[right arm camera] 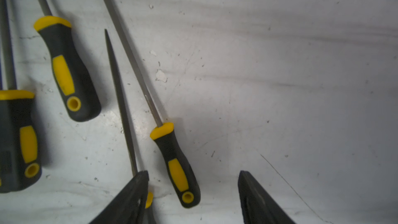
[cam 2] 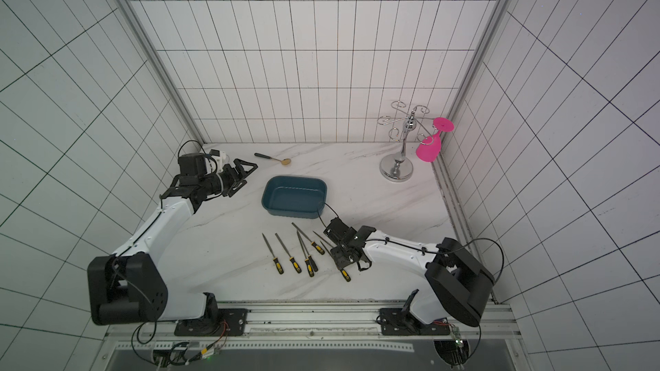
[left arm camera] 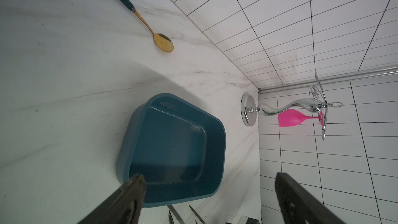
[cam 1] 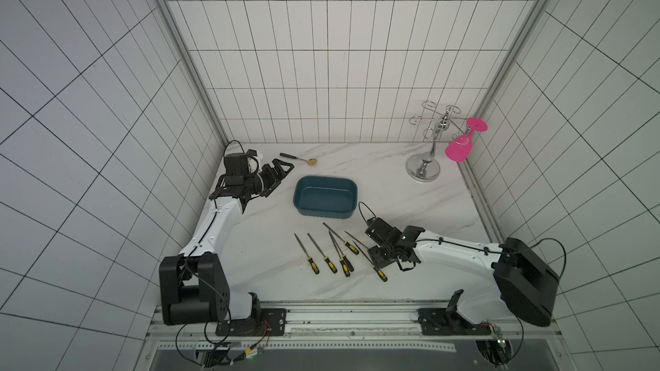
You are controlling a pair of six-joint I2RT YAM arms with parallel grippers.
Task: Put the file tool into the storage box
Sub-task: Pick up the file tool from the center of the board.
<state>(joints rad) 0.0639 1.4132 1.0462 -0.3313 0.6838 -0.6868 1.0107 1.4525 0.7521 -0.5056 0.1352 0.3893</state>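
The left pincer (cam 1: 284, 177) hangs raised to the left of the storage box (cam 1: 325, 214), its fingers (left arm camera: 127, 199) spread wide with nothing between them. The box stands near the middle of the table (cam 1: 410, 208), empty, its long side running left to right. In front of it, toward the robot, a loose row of files (cam 1: 330, 265) lies flat, tips away from the robot and handles toward it.

The file tool (right arm camera: 162, 129) in hand is at the right end of that row. In both top views the right pincer (cam 1: 379, 262) covers its handle and only the blade shows. Its long axis runs diagonally: the tip points far and left, at the box's near wall, and the black-and-yellow handle lies near and right. The right pincer points down, spread, and straddles that handle without pinching it. I cannot tell how far above the table it is.

For a good grasp, I judge the pincer should first shift away from the neighbouring file (right arm camera: 119, 95). One finger (right arm camera: 137, 182) sits over that file's yellow collar, so closing from here could trap or drag both. The handle also lies nearer that finger than its partner, so centring matters. Clamp across the handle near the collar so the blade does not droop. The box looks barely longer than a file, so the file will need turning until its axis matches the box's long side.
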